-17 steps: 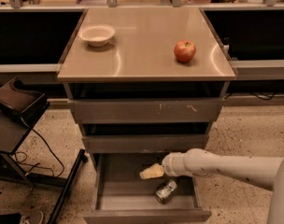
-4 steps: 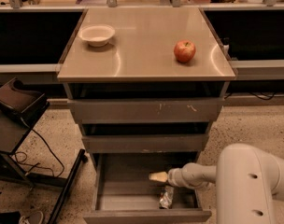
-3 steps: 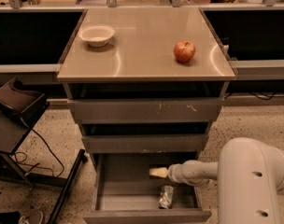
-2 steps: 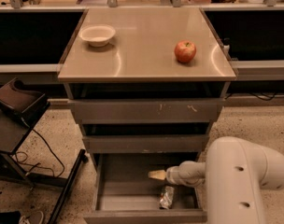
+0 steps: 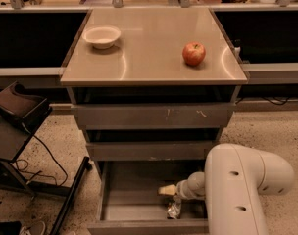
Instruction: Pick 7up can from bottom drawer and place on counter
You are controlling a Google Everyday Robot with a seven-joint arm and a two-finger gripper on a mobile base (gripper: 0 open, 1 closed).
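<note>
Office lab, I'd say: speckled floor point(image 5: 269, 129), dark ledges point(image 5: 31, 38) off the bench's point(image 5: 149, 58) side edges; my gripper point(image 5: 167, 192) in the bottom drawer point(image 5: 134, 207) under its front edge.

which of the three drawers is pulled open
The lowest grey-brown drawer: only its inside shows, holding the silvery-green 7up can, with the robot's gripper close by it.

Counter point(image 5: 154, 65): glossy beige top of drawer cabinet, square front corners. White bowl point(image 5: 102, 35) set upright on back left part. Red apple point(image 5: 193, 53) set on right side, well apart from bowl. Bottom drawer point(image 5: 134, 213) found open below; 7up can point(image 5: 174, 209) seen lying on drawer floor, toward right front. Gripper point(image 5: 167, 190) located inside bottom drawer, just above and behind can; contact cannot be told. Cabinet carried by speckled floor point(image 5: 266, 131); dark stand point(image 5: 12, 131) and cables point(image 5: 47, 153) seen on floor at left.
</note>
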